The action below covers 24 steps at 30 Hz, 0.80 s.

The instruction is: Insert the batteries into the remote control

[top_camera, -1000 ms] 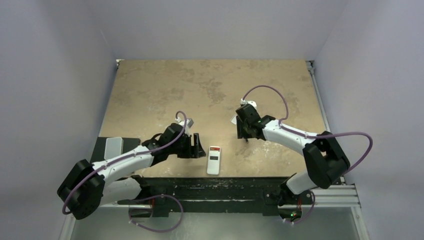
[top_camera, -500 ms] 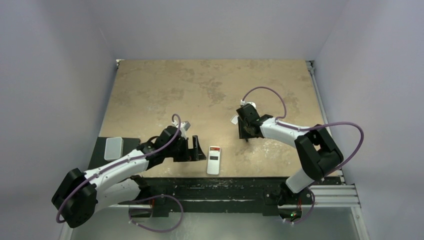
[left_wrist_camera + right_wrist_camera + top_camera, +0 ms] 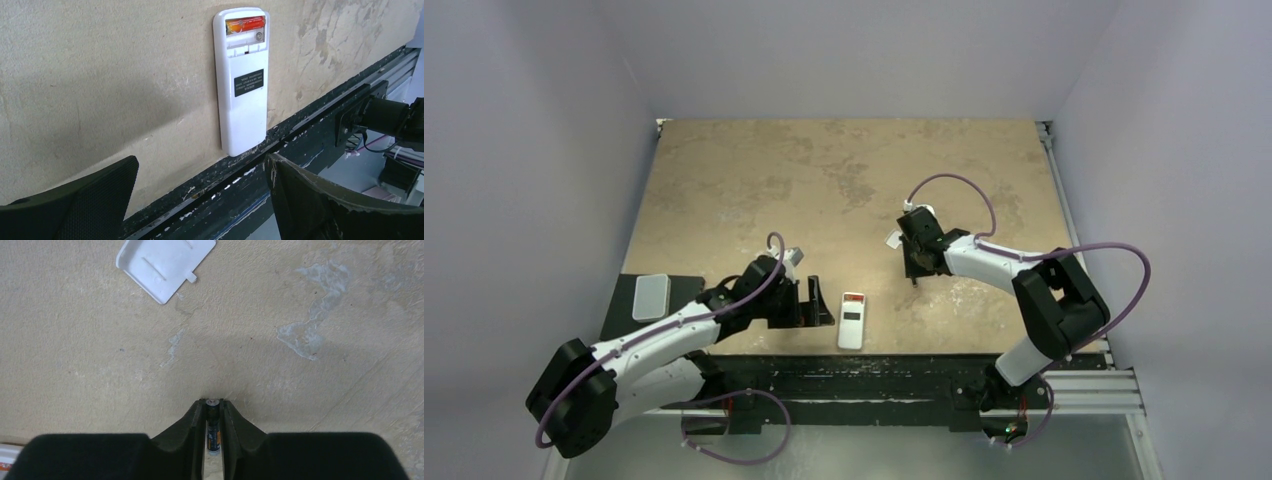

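Remote control [image 3: 243, 80] lies back up at the near edge of the desk [image 3: 824, 180]. Its battery bay is uncovered, with the orange battery [image 3: 246, 23] seated in one slot and the slot beside it bare. My right tool [image 3: 213, 412] is clenched on the dark battery [image 3: 213, 430], which runs lengthwise between the fingertips. I cannot tell whether it is off the surface.

That grip is narrow and sits at the very tips, so I judge the battery could pivot or slip out during the carry. It could also reach the bare slot the wrong way round. Nothing steadies the remote, so a downward push could skid it towards the edge.

My right arm reaches forward and inward, with the wrist tipped down, well apart from the remote. A white battery cover [image 3: 162, 265] lies loose just beyond it. My left tool [image 3: 200, 175] sits low just left of the remote, fully released and holding nothing, its forearm angled in from the left.
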### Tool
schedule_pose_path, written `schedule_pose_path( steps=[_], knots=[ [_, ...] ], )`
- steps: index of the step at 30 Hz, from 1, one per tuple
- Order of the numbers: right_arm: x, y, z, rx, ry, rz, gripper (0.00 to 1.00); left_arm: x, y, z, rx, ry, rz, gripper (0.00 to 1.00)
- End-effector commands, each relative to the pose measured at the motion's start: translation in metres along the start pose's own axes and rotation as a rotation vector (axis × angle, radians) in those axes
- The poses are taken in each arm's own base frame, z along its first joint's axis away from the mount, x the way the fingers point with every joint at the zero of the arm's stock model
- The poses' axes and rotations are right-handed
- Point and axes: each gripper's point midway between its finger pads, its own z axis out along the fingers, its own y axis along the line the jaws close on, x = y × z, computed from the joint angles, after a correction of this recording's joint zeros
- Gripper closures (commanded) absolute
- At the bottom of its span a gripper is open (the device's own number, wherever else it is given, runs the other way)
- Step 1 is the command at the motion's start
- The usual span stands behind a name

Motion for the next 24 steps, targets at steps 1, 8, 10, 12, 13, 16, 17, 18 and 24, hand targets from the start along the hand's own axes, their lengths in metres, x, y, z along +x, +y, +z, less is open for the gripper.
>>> schedule_pose_path(
  steps=[1, 8, 10, 12, 13, 16, 17, 18, 24],
  knots=[
    [0.011, 0.000, 0.002, -0.013, 0.038, -0.017, 0.81, 0.002, -0.005, 0.000, 0.031, 0.001, -0.001, 0.01],
    [0.006, 0.009, -0.008, -0.075, 0.025, -0.012, 1.00, 0.014, -0.005, 0.002, 0.049, 0.059, -0.008, 0.01],
    [-0.002, 0.013, -0.013, -0.097, -0.006, -0.017, 1.00, 0.020, -0.006, 0.003, 0.055, 0.078, -0.003, 0.01],
    [-0.008, 0.022, -0.020, -0.148, -0.021, -0.014, 1.00, 0.026, -0.011, 0.004, 0.068, 0.092, 0.006, 0.01],
    [-0.010, 0.026, -0.024, -0.170, -0.029, -0.012, 1.00, 0.031, -0.014, 0.005, 0.074, 0.101, 0.014, 0.02],
    [-0.016, 0.038, -0.034, -0.238, -0.046, -0.012, 1.00, 0.040, -0.020, 0.008, 0.073, 0.118, 0.027, 0.03],
    [-0.018, 0.041, -0.038, -0.256, -0.055, -0.012, 1.00, 0.042, -0.021, 0.008, 0.075, 0.122, 0.027, 0.04],
    [-0.019, 0.046, -0.041, -0.280, -0.059, -0.012, 1.00, 0.044, -0.023, 0.009, 0.079, 0.126, 0.026, 0.05],
    [-0.020, 0.068, -0.052, -0.347, -0.070, -0.030, 1.00, 0.049, -0.043, 0.006, 0.155, 0.118, -0.015, 0.08]
  ],
)
